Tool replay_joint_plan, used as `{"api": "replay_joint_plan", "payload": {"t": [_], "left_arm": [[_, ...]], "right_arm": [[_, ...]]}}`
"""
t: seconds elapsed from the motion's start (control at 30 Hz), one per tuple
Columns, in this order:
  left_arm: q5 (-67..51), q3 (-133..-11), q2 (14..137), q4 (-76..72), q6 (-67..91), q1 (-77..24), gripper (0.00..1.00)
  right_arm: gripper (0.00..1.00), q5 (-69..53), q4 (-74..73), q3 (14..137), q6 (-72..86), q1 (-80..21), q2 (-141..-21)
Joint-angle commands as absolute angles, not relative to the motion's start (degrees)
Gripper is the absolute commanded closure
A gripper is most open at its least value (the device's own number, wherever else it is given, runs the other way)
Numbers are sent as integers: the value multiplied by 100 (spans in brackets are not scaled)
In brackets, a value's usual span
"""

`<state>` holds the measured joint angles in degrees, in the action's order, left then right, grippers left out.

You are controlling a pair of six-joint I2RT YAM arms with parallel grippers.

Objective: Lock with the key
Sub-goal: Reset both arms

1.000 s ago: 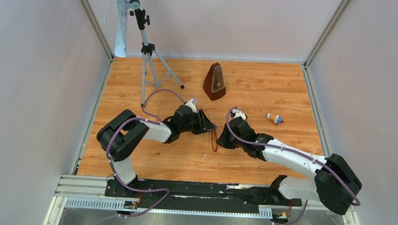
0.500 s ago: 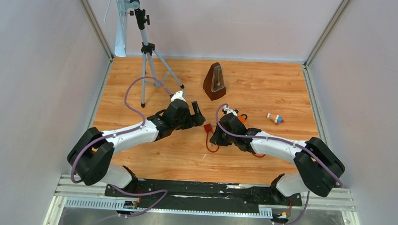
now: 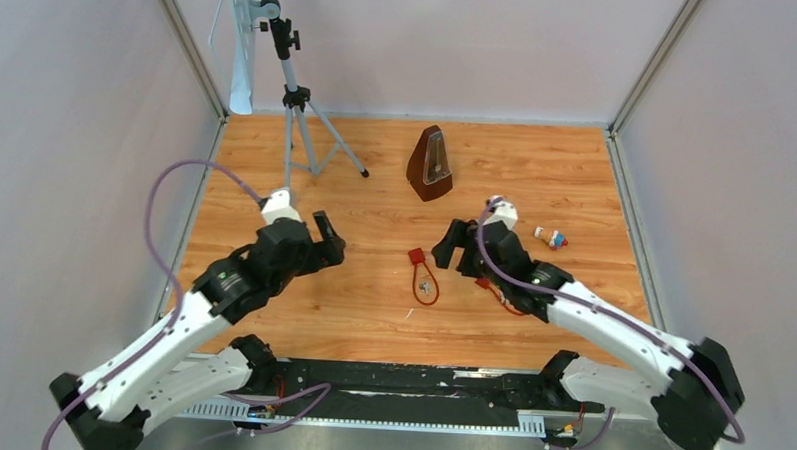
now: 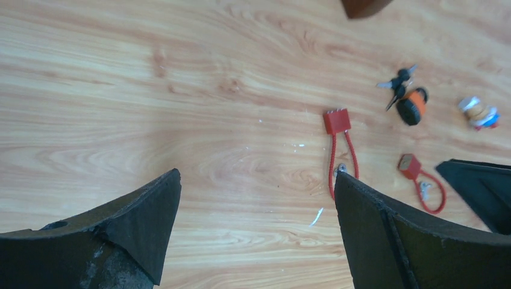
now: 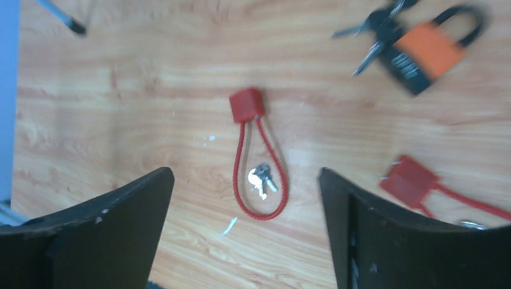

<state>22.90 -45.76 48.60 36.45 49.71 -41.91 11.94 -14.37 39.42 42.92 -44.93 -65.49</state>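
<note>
where it lies, red cable lock [image 5: 247, 105], keys [image 5: 261, 179] inside loop

The left tool [image 3: 330, 238] is held well to the left of the red cable lock [image 3: 423, 278], its jaws spread wide with nothing gripped. The left arm [image 3: 170, 337] is stretched out long and raised. The right tool [image 3: 447, 244] is held just right of the lock, jaws likewise parted and empty, and the right arm [image 3: 611, 327] is extended.
</note>
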Motion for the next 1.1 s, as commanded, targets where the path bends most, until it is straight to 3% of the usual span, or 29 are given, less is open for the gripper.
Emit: {"api": "replay_joint_plan", "payload": {"t": [0.0, 0.3, 0.63, 1.07], "left_arm": [[3131, -5010, 3838, 5077, 4870, -4210, 0], [3728, -5622, 2651, 6147, 4436, -4210, 0], [4112, -6136, 1771, 6691, 4232, -4210, 0], [3994, -6276, 1291, 6556, 4037, -4210, 0]], "right_arm": [[1, 2667, -2333, 4180, 3891, -4439, -5273], [0, 4788, -4319, 5093, 3726, -4438, -3130], [0, 5959, -4587, 5605, 3384, -4438, -1011], [0, 6323, -4621, 5766, 3237, -4437, -588]]}}
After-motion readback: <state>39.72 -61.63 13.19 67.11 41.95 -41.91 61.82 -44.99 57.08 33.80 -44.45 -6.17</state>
